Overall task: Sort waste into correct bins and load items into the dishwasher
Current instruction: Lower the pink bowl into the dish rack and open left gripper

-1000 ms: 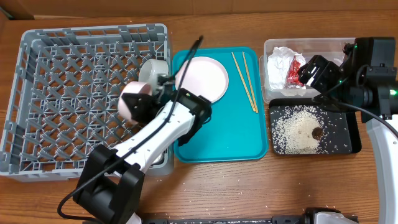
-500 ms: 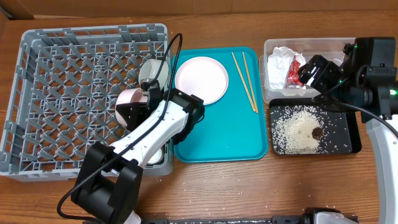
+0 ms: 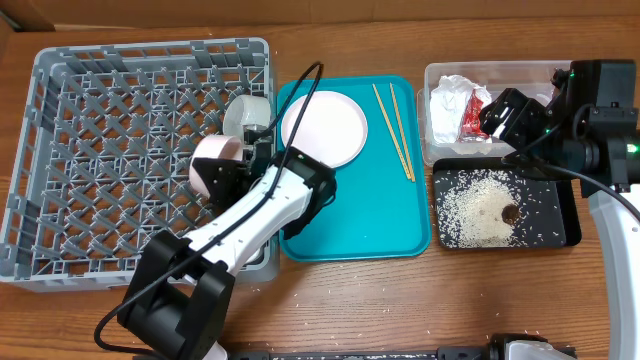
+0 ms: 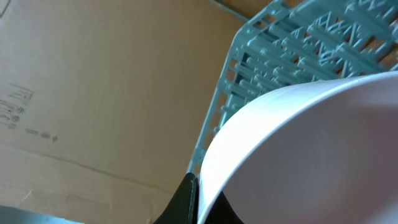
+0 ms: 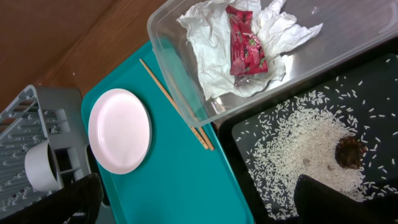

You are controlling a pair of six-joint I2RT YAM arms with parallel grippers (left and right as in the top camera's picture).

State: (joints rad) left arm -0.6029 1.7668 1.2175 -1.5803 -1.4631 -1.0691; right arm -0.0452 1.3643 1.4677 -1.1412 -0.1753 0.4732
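Napkin [image 5: 202, 38], wrapper [image 5: 247, 43] in clear tub [image 5: 356, 30] — rice [image 5: 297, 155] in black tray [image 5: 387, 140]; left gripper [image 3: 238, 162] clamps bowl [image 3: 210, 168], right gripper [image 3: 503, 113] gapes.

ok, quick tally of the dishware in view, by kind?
plate: 1
bowl: 1
cup: 1
chopsticks: 2
Total: 5

the left arm [image 3: 245, 215] has white links and black joints, with a thin black cable [image 3: 288, 97] looping over it. the right arm [image 3: 585, 110] is mostly black, with a small green light [image 3: 631, 148].
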